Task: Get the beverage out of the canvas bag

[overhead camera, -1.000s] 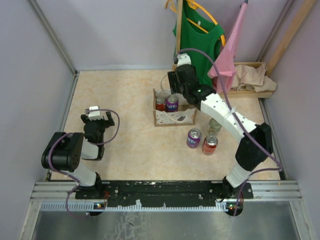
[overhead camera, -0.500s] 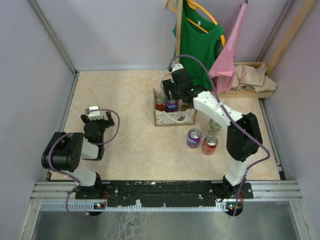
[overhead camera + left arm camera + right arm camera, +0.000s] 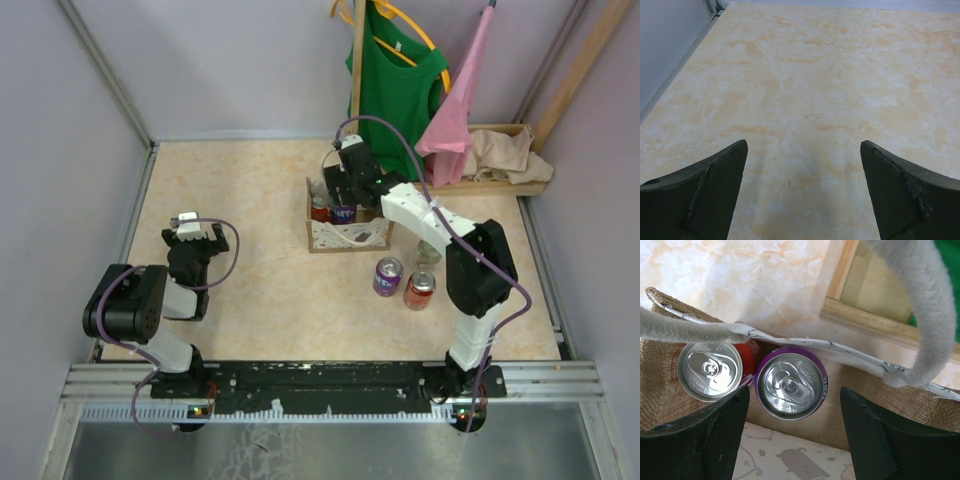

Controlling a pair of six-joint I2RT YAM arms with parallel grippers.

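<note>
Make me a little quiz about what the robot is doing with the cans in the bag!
1. True or false: the left gripper is holding a can.
2. Which colour of can lines up with the gap of the open right gripper? A red, B purple, C green.
3. Fill in: the right wrist camera shows ___ can tops inside the bag.
Key: 1 false, it is open over bare table. 2 B, the purple can. 3 two, the red can and the purple one.
</note>
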